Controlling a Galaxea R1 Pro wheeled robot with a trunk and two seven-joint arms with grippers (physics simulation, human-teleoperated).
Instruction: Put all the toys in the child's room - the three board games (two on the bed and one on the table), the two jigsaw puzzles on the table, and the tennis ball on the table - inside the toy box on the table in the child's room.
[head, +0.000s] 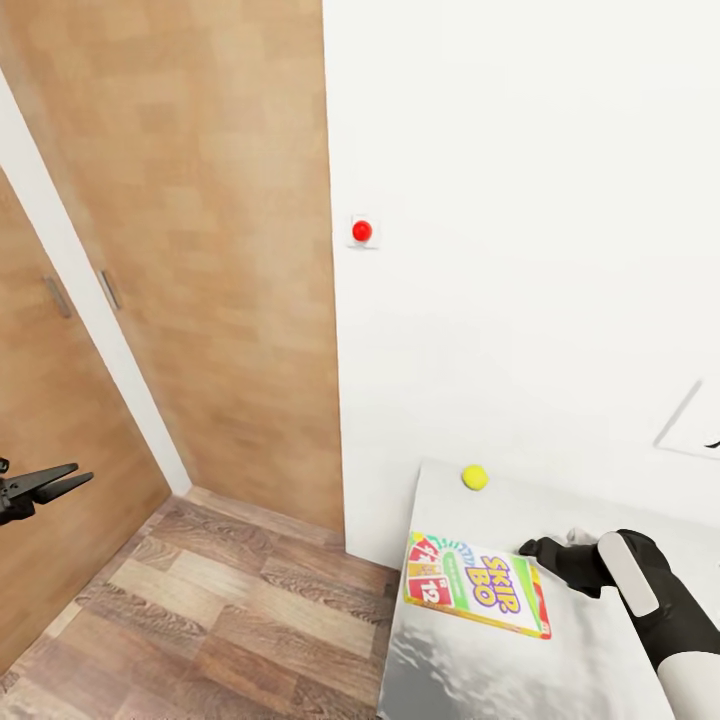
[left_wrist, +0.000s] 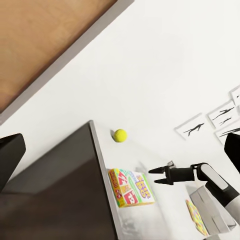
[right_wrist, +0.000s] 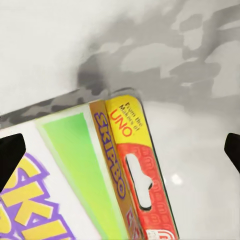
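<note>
The green-white SKIP-BO board game (head: 478, 585) lies flat on the light grey table (head: 500, 670), close to its left edge. My right gripper (head: 530, 548) hovers open at the box's far right corner. In the right wrist view the box's red-yellow hang-tab end (right_wrist: 135, 165) lies between the spread fingers (right_wrist: 10, 160). The tennis ball (head: 474, 477) rests near the wall, beyond the box. My left gripper (head: 55, 480) hangs open over the floor, far left of the table. The left wrist view shows the ball (left_wrist: 120, 135), the box (left_wrist: 132, 186), the right gripper (left_wrist: 156, 177) and the grey toy box (left_wrist: 212, 207).
A brown wooden door (head: 200, 250) and wood-plank floor (head: 230, 620) lie left of the table. A red round knob (head: 362, 231) sits on the white wall. Black silhouette posters (left_wrist: 220, 115) hang above the table. A multicolour flat piece (left_wrist: 196, 216) lies by the toy box.
</note>
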